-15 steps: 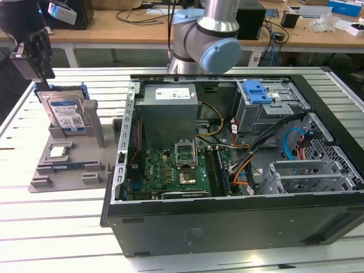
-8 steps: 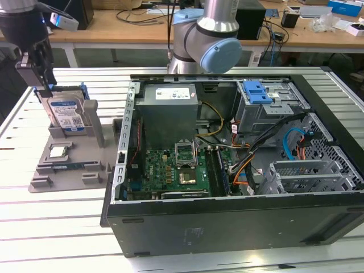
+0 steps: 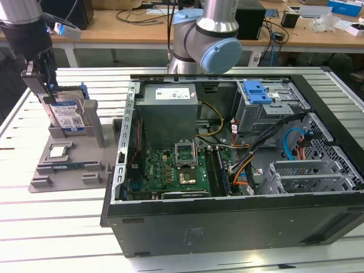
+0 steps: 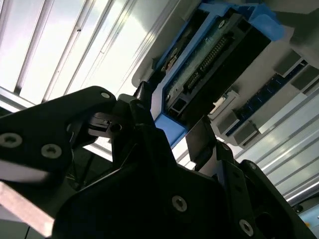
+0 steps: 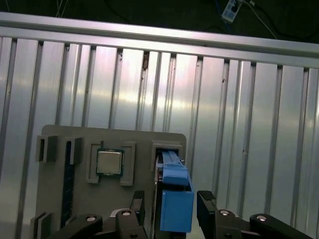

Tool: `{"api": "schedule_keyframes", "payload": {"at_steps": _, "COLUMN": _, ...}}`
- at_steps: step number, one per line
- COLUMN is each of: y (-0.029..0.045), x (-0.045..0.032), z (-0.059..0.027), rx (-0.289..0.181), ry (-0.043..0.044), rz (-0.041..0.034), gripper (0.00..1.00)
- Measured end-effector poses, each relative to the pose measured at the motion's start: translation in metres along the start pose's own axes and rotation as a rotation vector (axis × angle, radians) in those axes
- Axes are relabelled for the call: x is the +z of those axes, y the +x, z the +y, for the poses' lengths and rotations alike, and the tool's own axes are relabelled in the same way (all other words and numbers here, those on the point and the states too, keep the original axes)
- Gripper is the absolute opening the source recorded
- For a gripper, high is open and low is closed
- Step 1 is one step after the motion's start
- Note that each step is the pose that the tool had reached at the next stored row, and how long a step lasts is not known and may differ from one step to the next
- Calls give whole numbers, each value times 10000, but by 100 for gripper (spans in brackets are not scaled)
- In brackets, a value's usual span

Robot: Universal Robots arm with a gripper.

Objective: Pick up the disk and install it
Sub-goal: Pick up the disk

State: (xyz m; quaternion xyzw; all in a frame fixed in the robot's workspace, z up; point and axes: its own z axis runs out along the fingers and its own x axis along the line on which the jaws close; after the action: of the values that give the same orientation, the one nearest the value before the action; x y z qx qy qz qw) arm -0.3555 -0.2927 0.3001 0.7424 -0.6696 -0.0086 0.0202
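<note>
The disk [image 3: 67, 116] stands on edge in a grey holder [image 3: 68, 165] at the exterior view's left, its blue-and-white label facing out and a blue bracket around it. My gripper [image 3: 46, 95] hangs right over its top edge. In the first wrist view the blue bracket of the disk [image 5: 175, 199] lies between my two black fingers [image 5: 207, 203], with small gaps on both sides. The second wrist view has the disk [image 4: 209, 55] running away from my gripper [image 4: 172, 130], whose fingers flank the bracket's end. The gripper is open around the disk.
A small square silver chip [image 3: 58, 151] and a memory stick lie in the same holder. An open computer case [image 3: 227, 170] lies at the exterior view's right, with a metal drive cage and blue latch [image 3: 256, 91] at its far side. The table is ribbed aluminium.
</note>
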Motion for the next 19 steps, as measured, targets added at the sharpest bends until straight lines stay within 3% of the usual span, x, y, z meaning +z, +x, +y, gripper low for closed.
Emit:
{"api": "schedule_keyframes", "payload": {"at_steps": 4, "y": -2, "x": 119, "z": -5, "rx": 0, "ry": 0, "rz": 1, "gripper": 54}}
{"api": "schedule_keyframes", "payload": {"at_steps": 12, "y": -2, "x": 125, "z": -5, "rx": 1, "ry": 0, "rz": 1, "gripper": 54}}
{"api": "schedule_keyframes", "payload": {"at_steps": 13, "y": -2, "x": 126, "z": -5, "rx": 0, "ry": 0, "rz": 0, "gripper": 53}}
{"api": "schedule_keyframes", "payload": {"at_steps": 15, "y": -2, "x": 126, "z": -5, "rx": 1, "ry": 0, "rz": 0, "gripper": 40}}
{"api": "schedule_keyframes", "payload": {"at_steps": 19, "y": -2, "x": 128, "z": -5, "rx": 1, "ry": 0, "rz": 1, "gripper": 37}}
